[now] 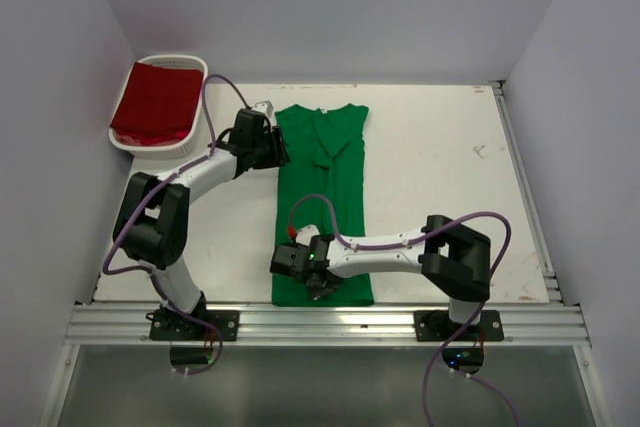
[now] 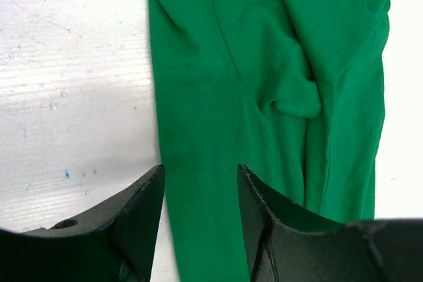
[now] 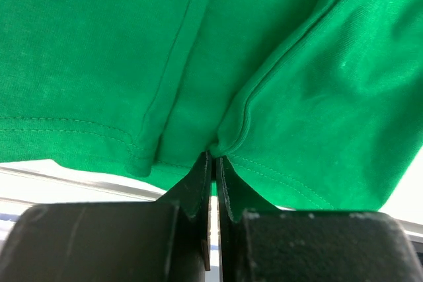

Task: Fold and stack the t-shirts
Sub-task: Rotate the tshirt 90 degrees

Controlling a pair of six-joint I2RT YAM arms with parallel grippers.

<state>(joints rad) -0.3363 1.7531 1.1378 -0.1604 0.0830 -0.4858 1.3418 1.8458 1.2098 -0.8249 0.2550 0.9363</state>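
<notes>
Green t-shirt (image 1: 325,207) is narrowed lengthwise, hem pinched by the clenched right claw (image 3: 215,163); left claw (image 2: 201,176) released; red t-shirt (image 1: 155,102) folded, upper left.

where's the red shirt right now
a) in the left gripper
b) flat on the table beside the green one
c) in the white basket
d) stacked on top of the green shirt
C: the red shirt lies inside the basket at the far left, well apart from the green shirt.
</notes>
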